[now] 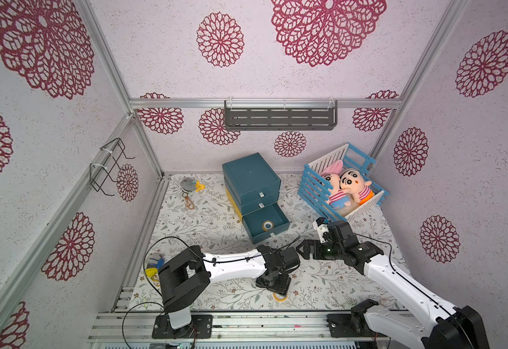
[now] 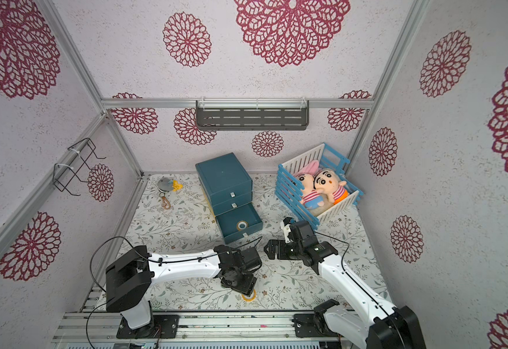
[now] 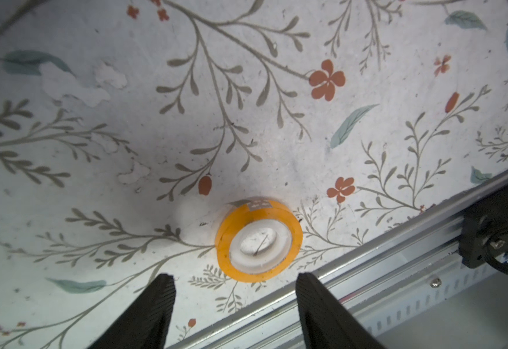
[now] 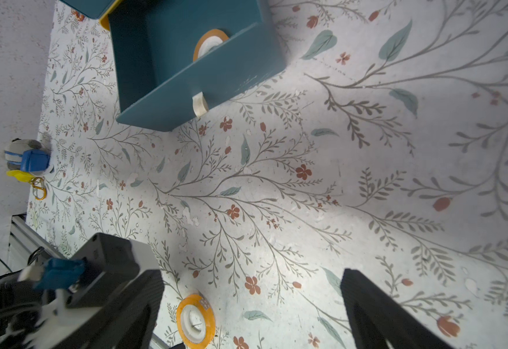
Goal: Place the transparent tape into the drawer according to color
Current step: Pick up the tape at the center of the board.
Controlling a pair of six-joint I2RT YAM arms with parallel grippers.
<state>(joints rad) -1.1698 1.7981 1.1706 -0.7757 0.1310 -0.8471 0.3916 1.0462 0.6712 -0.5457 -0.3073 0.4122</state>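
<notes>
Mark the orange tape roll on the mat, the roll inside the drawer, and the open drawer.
orange tape roll on the mat (image 3: pixel 259 241): left wrist view, whitish core.
roll inside the drawer (image 1: pixel 267 225): a top view, whitish core.
open drawer (image 4: pixel 231 69): right wrist view, front panel.

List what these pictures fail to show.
- Orange tape roll on the floral mat: both top views, mostly under the left arm's wrist.
- Two closed upper teal drawers: contents behind their fronts.
- Orange tape roll in the open drawer: right wrist view, half behind its wall.
</notes>
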